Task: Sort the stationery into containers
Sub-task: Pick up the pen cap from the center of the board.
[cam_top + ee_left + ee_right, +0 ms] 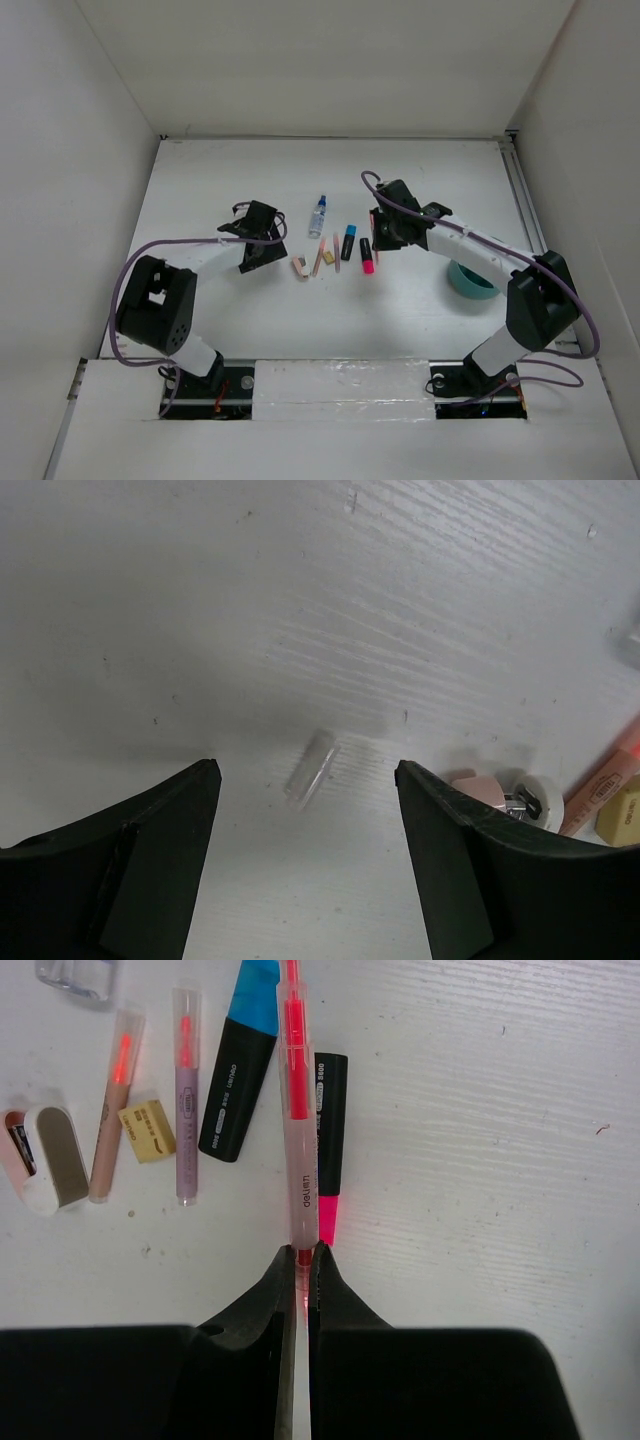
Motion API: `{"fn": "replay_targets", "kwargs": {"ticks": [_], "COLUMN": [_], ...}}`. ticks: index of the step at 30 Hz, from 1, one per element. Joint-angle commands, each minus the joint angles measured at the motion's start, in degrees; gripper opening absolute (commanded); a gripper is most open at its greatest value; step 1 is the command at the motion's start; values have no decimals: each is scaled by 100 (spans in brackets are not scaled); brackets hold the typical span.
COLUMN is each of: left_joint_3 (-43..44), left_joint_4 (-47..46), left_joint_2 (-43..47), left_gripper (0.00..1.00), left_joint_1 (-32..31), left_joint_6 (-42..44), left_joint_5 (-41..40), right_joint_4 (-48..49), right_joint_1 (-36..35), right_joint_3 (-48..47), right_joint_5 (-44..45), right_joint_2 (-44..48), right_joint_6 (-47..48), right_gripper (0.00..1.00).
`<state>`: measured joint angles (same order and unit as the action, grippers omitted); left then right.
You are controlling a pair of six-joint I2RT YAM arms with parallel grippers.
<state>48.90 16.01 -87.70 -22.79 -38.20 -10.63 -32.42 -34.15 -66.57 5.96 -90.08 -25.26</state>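
My right gripper (302, 1252) is shut on the end of a thin pink pencil (298, 1140) with a red core, held just over the pink-black highlighter (332, 1110). To its left lie the blue-black highlighter (238, 1080), a purple pencil (187, 1100), a tan eraser (147, 1130), an orange pencil (108, 1120) and a pink-and-white gadget. The clear bottle with blue cap (318, 215) lies behind them. My left gripper (306, 780) is open and empty, a small clear tube (311, 768) on the table ahead of it. The teal cup (468, 282) stands at the right, partly hidden by my right arm.
The stationery lies in a row at the table's middle (330, 255), between the two grippers. White walls enclose the table on the left, back and right. In the left wrist view the pink-and-white gadget (480, 788) sits just right of the right finger.
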Motion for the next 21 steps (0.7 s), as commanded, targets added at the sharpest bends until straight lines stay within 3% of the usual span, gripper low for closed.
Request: {"fn": "replay_targets", "kwargs": {"ticks": [1, 7, 12, 21], "left_joint_3": [67, -38, -39, -12], "left_joint_4": [-54, -107, -107, 104], "left_joint_2": [-63, -63, -116, -335], "left_gripper": [67, 64, 49, 50], "left_joint_1": [-59, -59, -112, -270], "left_joint_6": [84, 84, 84, -21], "left_joint_5": [-9, -9, -61, -378], "right_joint_4": [263, 263, 263, 263], "right_joint_1": [-30, -83, -83, -135], "right_joint_3": [21, 21, 21, 21], "right_joint_5": [20, 20, 81, 81], "right_joint_2": [114, 114, 114, 114], "right_joint_6": [56, 56, 56, 56], "right_gripper": [0, 0, 0, 0]}}
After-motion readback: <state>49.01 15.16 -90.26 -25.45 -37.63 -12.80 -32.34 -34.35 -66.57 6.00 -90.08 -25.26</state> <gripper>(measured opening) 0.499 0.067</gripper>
